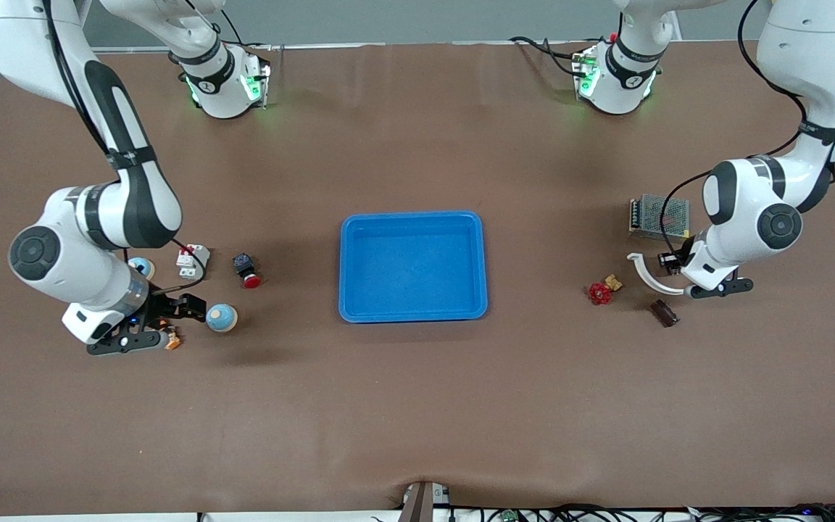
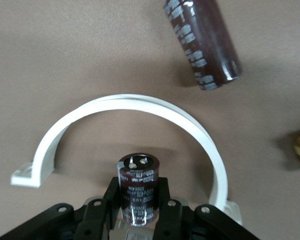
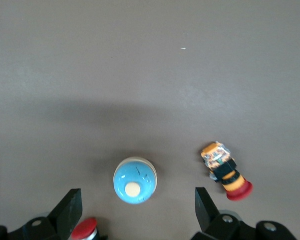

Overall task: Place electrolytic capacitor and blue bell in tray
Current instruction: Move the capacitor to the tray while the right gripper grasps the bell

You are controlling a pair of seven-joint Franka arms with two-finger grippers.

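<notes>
Left end effector (image 2: 139, 210) clamped on upright electrolytic capacitor (image 2: 138, 192) inside white clamp arc (image 2: 140, 102), ready for lift to tray (image 1: 413, 316) mid-worktop; right end effector (image 3: 138, 207) wide, straddling blue bell (image 3: 134, 180) for pickup.

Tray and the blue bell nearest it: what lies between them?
Nothing: the front view shows only bare table between that blue bell and the tray.

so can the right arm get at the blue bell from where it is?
Probably yes. The right gripper is open, the blue bell sits upright between its fingers, and nothing lies between them; the red-tipped button part is off to the side.
</notes>
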